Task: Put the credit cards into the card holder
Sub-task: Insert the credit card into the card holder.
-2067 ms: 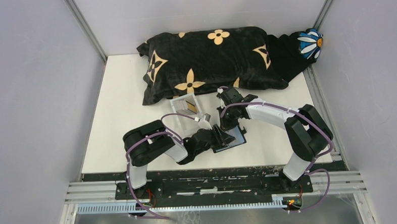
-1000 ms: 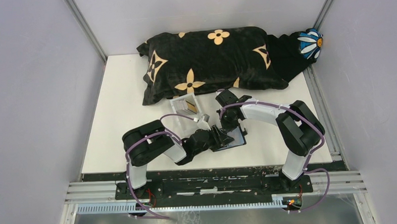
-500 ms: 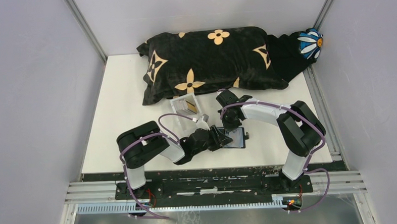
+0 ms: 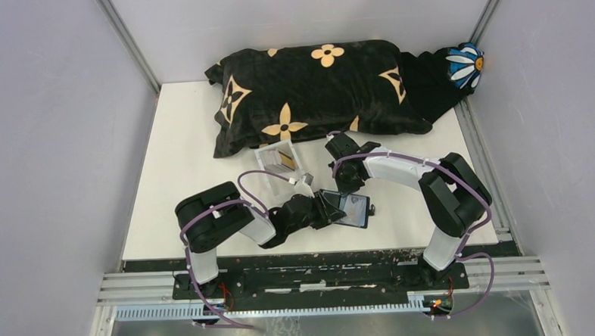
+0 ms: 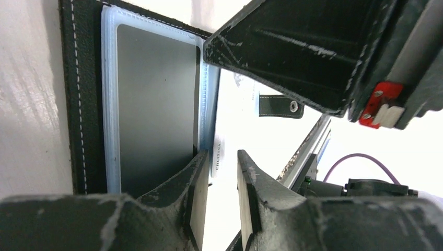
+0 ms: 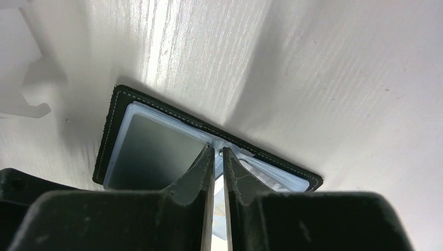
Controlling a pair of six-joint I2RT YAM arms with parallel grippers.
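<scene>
A: Where is the card holder?

B: The card holder (image 4: 357, 209) lies opened flat on the bench (image 4: 203, 164), near the front. A silver-grey card (image 6: 151, 157) sits in one clear sleeve.

A: And the hands?

B: The left hand (image 5: 222, 157), fingers apart, sits at its edge, probably to steady it. The right hand (image 6: 218, 151) points into the fold with its fingers almost together. I cannot tell whether they pinch anything.

So the small black leather-like folding card holder (image 4: 359, 211) is lying flat and wide open on the white table (image 4: 195, 142), towards the front edge, inside facing up. It has white stitching round the rim and pale, clear plastic sleeves. A dark silver-grey plastic card (image 6: 151, 154) sits fully inside one sleeve. The other half shows something lighter, can't tell which card.
</scene>
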